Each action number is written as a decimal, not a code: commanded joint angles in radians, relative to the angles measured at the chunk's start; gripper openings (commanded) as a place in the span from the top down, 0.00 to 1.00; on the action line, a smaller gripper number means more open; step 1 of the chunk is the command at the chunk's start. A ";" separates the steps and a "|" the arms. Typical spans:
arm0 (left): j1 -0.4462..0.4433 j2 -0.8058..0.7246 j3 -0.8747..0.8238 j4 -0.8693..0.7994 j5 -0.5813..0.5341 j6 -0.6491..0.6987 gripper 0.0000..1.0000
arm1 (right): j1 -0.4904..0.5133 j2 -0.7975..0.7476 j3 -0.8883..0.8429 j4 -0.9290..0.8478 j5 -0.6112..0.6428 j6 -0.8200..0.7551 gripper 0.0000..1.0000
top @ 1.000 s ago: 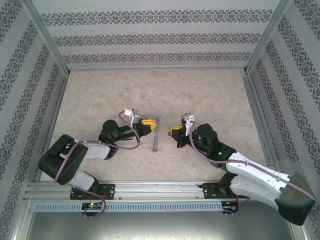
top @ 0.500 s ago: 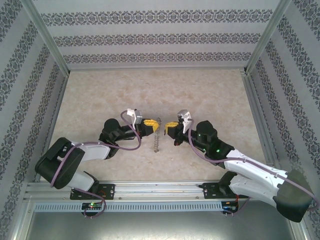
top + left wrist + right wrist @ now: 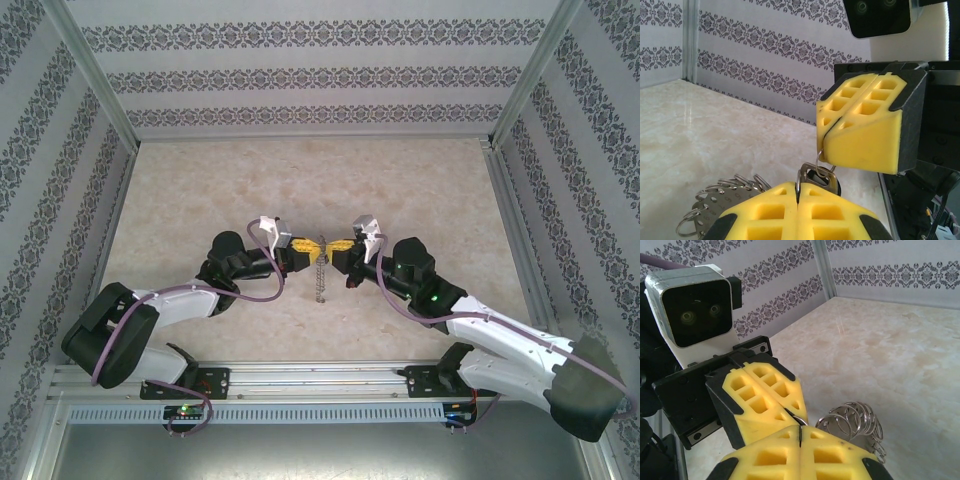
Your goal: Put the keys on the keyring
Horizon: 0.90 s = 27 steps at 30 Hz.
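Note:
My left gripper [image 3: 308, 248] and right gripper [image 3: 338, 247] meet tip to tip at mid-table. The keyring [image 3: 320, 278] hangs edge-on below them. In the left wrist view my left gripper [image 3: 799, 192] is shut on a thin metal rim of the keyring [image 3: 710, 200], whose small silvery loops fan out at lower left. Just past its tips sits the key [image 3: 826, 176], silver with a black head. A small wire loop runs through the key into the shut yellow fingers [image 3: 865, 130] of the right gripper. My right gripper [image 3: 800, 434] is shut, the keyring's loops [image 3: 855, 421] beside it.
The marble-patterned tabletop [image 3: 320, 180] is bare around the grippers. Patterned walls [image 3: 320, 80] with aluminium posts close in the back and both sides. A metal rail [image 3: 320, 380] runs along the near edge by the arm bases.
Both grippers have moved toward each other and slightly farther from the bases until their tips meet. The keyring shifted right with the left gripper.

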 commanded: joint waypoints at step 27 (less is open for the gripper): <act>-0.033 -0.044 0.053 -0.047 -0.012 0.052 1.00 | -0.059 0.046 -0.003 0.049 -0.022 -0.016 1.00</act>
